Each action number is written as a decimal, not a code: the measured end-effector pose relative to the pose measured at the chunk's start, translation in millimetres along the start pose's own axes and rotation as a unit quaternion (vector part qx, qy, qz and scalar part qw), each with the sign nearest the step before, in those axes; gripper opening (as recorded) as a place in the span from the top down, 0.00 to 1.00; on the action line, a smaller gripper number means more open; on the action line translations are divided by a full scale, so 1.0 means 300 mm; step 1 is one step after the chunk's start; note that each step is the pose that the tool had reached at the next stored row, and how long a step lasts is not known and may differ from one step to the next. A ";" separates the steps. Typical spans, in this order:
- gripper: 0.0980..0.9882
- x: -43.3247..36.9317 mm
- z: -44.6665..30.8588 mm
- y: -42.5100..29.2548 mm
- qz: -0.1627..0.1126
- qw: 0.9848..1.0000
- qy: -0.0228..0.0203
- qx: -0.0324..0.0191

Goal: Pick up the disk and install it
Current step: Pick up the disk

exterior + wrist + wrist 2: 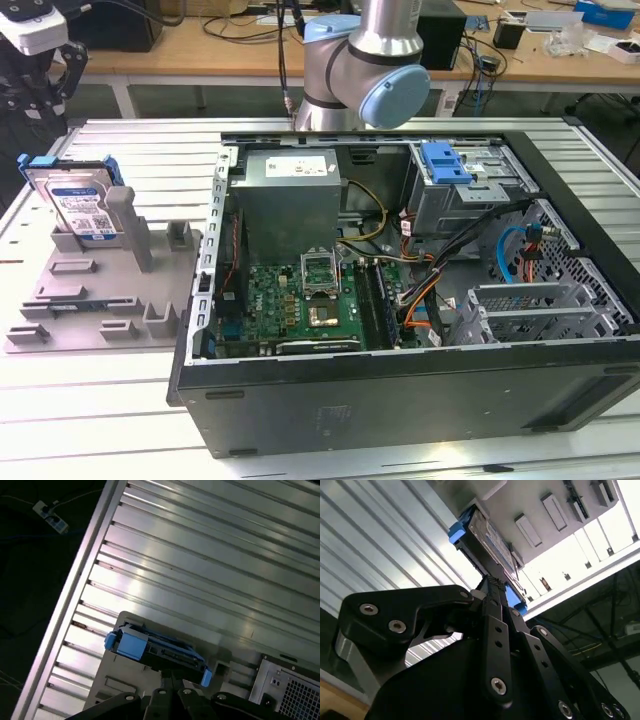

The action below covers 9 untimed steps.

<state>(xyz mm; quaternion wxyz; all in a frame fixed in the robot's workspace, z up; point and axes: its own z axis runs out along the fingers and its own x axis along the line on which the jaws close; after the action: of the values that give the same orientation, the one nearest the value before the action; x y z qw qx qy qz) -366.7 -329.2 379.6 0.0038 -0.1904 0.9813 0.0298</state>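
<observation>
— Where was the flat, rectangular silver-metal disk with the white-and-blue label (82,205)?

— It stood on edge in the grey plastic holder with upright posts (95,300). Its label faced the exterior camera, and blue plastic rails ran along its sides. One tall grey post (131,225) stood just beside it, on the exterior view's right. The holder lay flat on the ribbed aluminium table (140,150), close against the open black computer case (400,400), on the exterior view's left of it.

— So the disk was not installed?

— No, it sat outside the case. The case lay on its side with the green motherboard (300,300) and the grey metal power-supply box (285,195) in plain sight. A bright blue plastic latch piece (445,162) sat on the metal drive cage toward the case's far side.

— And the black metal gripper (492,586) (171,677)?

— In both wrist views it pointed at the disk's blue-railed edge and was near it. Its tip overlapped that edge as seen, and I could not tell whether the two touched. Nor could I tell whether the pincer was spread or pressed together.

— The arm?

— Its silver and pale-blue joint (365,60) rose behind the case in the exterior view.
</observation>
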 end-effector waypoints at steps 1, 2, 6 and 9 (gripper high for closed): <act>0.99 0.000 0.000 0.000 -0.013 1.000 0.002 -0.002; 0.99 0.000 0.000 0.000 -0.025 1.000 0.003 -0.005; 0.99 0.000 0.002 0.000 -0.066 0.998 0.008 -0.008; 0.99 0.000 0.007 0.000 -0.108 0.994 0.011 -0.009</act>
<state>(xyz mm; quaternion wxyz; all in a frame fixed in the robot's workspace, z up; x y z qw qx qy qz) -366.7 -329.2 377.5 -0.0052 -0.2954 0.9547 0.0363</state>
